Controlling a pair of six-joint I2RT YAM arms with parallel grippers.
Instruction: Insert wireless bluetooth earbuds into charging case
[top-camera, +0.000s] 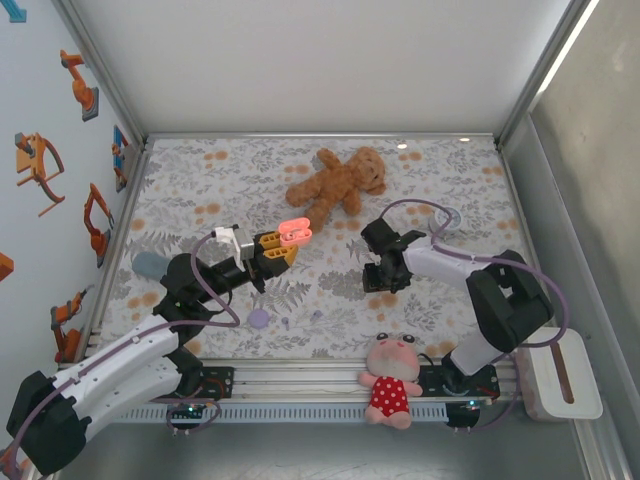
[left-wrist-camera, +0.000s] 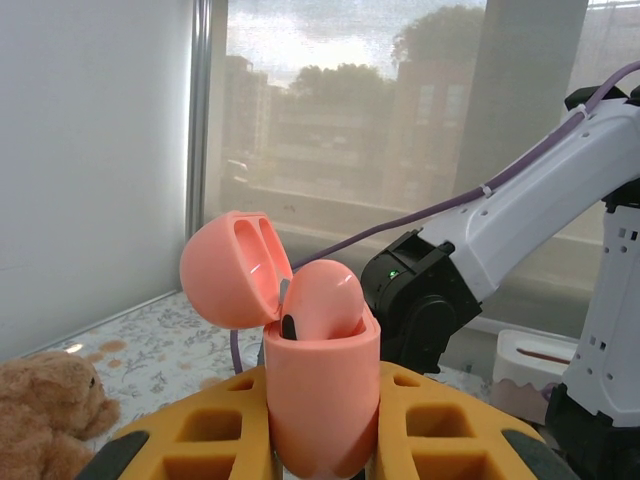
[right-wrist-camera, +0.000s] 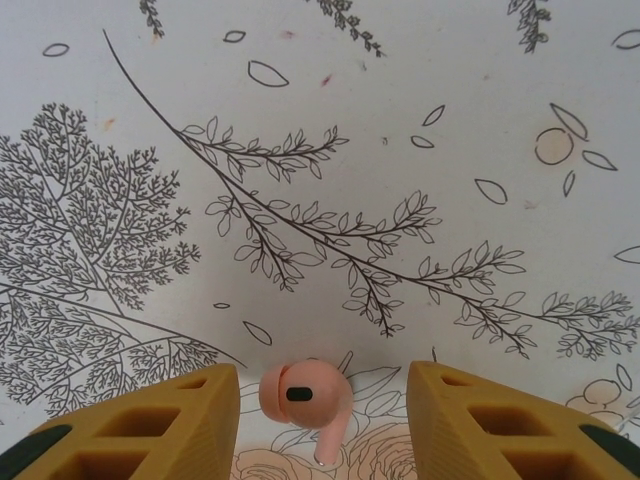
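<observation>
- The left gripper (left-wrist-camera: 322, 445) is clamping a pink case (left-wrist-camera: 322, 400) upright between its yellow fingers (left-wrist-camera: 200, 428) at bottom centre.
- The lid (left-wrist-camera: 235, 270) is standing open, tipped toward the upper left.
- A pink earbud (left-wrist-camera: 322, 298) is sitting in the case, poking above its rim.
- A bear (left-wrist-camera: 45, 410) is lying at lower left.
- The right arm (left-wrist-camera: 520, 210) is crossing the right side, with a white box (left-wrist-camera: 530, 365) below it.

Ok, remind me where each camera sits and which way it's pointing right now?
Top external: above and behind the bases, looking down on the floral table; both arms show in full.
Left wrist: on the left arm, looking level across the table toward the right arm; the left gripper clamps the open pink case.
Right wrist: looking straight down; the right gripper straddles a pink earbud on the cloth.
Shared: top and left wrist both show the case and teddy bear.
</observation>
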